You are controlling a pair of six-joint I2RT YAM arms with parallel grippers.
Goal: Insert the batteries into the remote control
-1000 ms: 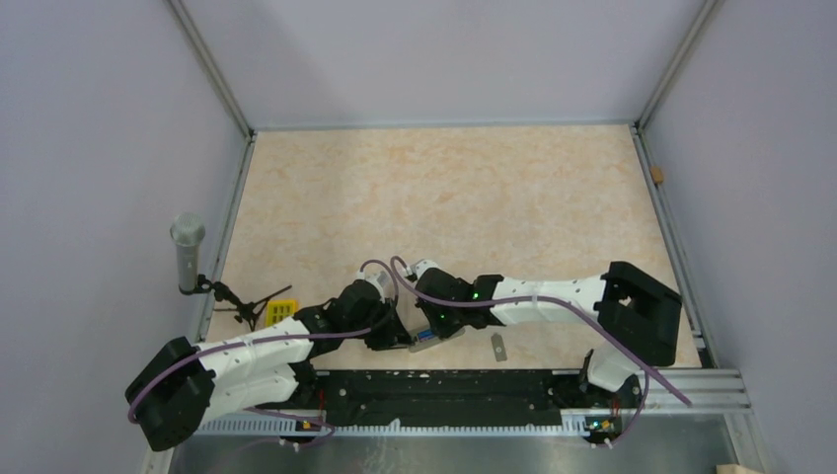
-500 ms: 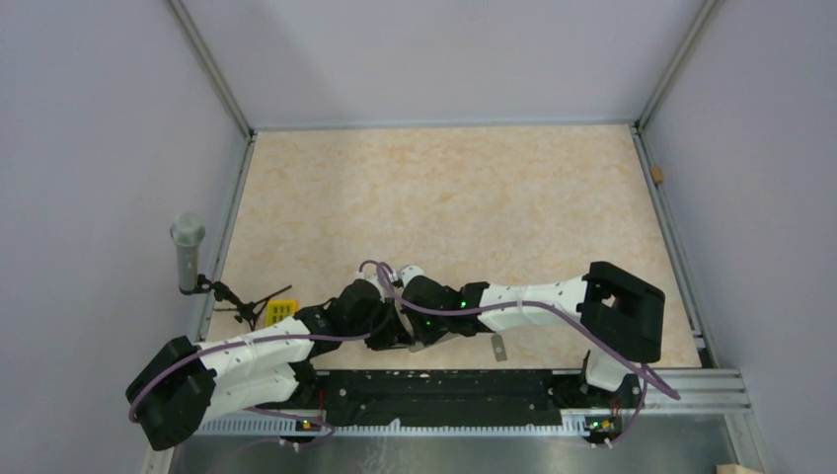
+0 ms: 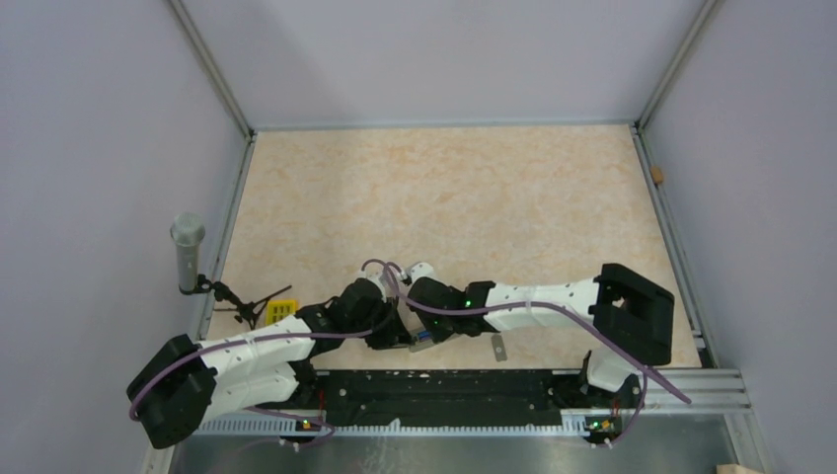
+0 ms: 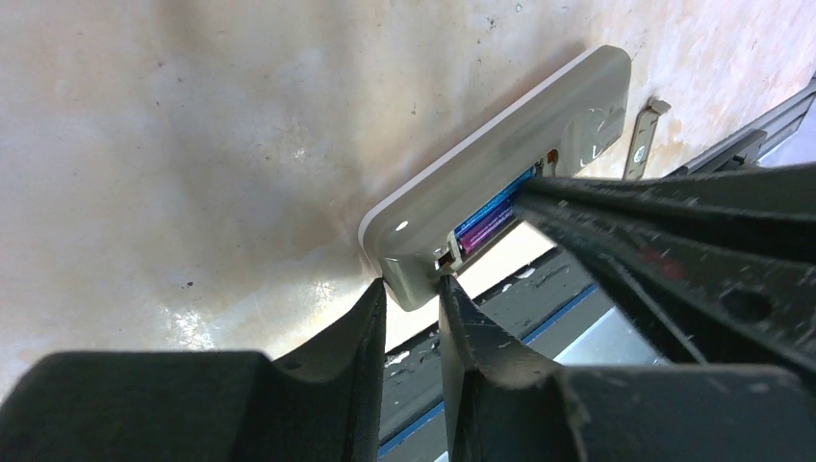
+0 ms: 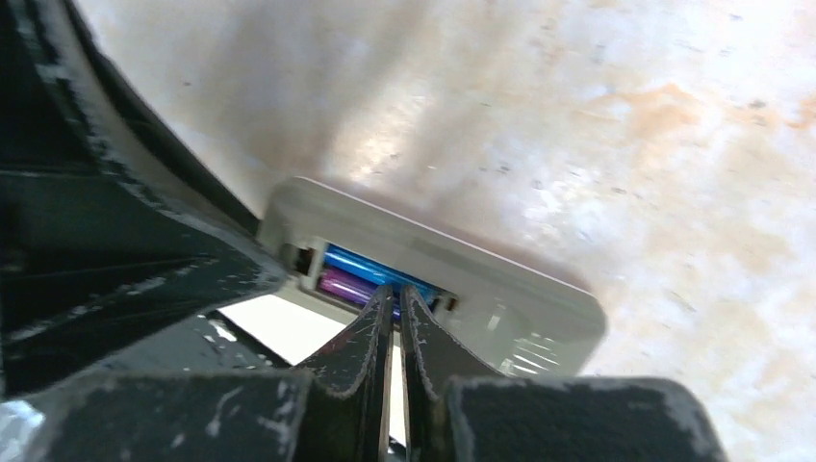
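Observation:
The remote control (image 4: 500, 188) lies grey back up near the table's front edge, with its battery bay open. Two batteries (image 4: 489, 218) lie side by side in the bay, one blue (image 5: 370, 267) and one purple (image 5: 344, 285). My left gripper (image 4: 414, 294) is shut on the remote's near end. My right gripper (image 5: 396, 296) is shut, and its tips touch the batteries in the bay of the remote (image 5: 500, 308). In the top view both grippers, left (image 3: 398, 334) and right (image 3: 424, 326), meet over the remote (image 3: 423, 339), which is mostly hidden.
A small grey cover piece (image 3: 499, 347) lies on the table just right of the remote and also shows in the left wrist view (image 4: 643, 140). A yellow block (image 3: 281, 312) sits by the left arm. The black front rail (image 3: 444, 390) runs close in front of the grippers.
My right arm swung left toward the left gripper, then eased back slightly to the right. Its tips stay at the remote. The left arm has hardly moved.

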